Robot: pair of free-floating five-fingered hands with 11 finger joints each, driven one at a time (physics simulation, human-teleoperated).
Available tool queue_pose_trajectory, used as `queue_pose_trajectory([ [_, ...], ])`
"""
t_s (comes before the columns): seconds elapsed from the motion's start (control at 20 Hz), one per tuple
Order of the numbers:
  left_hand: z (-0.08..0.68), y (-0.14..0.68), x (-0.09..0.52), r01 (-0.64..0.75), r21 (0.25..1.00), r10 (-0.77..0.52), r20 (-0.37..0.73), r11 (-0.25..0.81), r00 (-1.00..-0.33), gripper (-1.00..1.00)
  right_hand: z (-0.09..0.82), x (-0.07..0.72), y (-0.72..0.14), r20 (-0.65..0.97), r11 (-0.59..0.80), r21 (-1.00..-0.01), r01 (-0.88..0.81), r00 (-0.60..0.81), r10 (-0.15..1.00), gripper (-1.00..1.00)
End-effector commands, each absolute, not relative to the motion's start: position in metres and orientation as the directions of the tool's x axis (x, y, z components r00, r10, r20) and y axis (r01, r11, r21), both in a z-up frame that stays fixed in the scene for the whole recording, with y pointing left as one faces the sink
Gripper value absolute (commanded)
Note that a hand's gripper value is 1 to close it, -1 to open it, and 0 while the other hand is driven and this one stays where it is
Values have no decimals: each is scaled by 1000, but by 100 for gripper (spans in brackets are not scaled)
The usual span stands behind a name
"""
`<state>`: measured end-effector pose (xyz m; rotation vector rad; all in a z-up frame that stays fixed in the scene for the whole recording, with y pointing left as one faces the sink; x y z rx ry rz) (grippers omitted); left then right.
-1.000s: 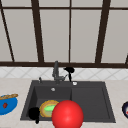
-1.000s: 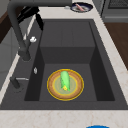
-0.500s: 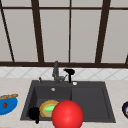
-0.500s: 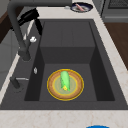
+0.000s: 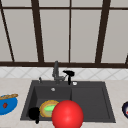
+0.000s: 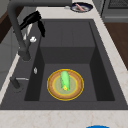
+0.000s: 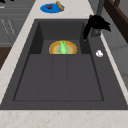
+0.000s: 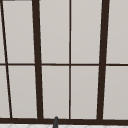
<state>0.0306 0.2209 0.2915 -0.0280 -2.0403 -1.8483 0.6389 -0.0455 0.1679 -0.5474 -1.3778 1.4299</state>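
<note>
Your right hand (image 5: 68, 74) hovers at the sink's back edge, just right of the faucet (image 5: 55, 71), fingers relaxed and hanging down, holding nothing. Your left hand (image 5: 34, 113) sits at the sink's front left corner; can't tell its fingers. The plate (image 6: 65, 85) with a green vegetable (image 6: 64, 79) lies in the basin just right of the left hand, well below and in front of the right one.

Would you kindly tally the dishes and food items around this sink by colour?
Yellow-rimmed round plate in the basin: 1
Green vegetable on that plate: 1
Blue round plate on the left counter: 1
Dark round plate on the right counter: 1
Brown bread on the blue plate: 1
Red item on the blue plate: 1
Pink item on the dark plate: 1
Total: 7
</note>
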Motion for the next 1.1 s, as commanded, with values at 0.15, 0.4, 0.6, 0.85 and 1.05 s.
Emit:
queue_pose_trajectory([
  [0.15, 292, 221, 31, 269, 954, -240, 294, 132, -925, 0, 160, 627, -39, 372, 180, -846, -501, -314, 873, -100],
  [0.4, 292, 221, 31, 269, 954, -240, 294, 132, -925, 0, 164, 649, -47, 374, 168, -842, -513, -329, 867, -100],
  [0.6, 292, 221, 31, 269, 954, -240, 294, 132, -925, 0, 162, 668, -49, 396, 168, -805, -569, -304, 867, -100],
  [0.85, 292, 221, 31, 269, 954, -240, 294, 132, -925, 0, 156, 698, -47, 410, 150, -748, -647, -271, 871, 100],
  [1.05, 292, 221, 31, 269, 954, -240, 294, 132, -925, 0, 152, 719, -34, 370, 109, -741, -663, -268, 889, 100],
])
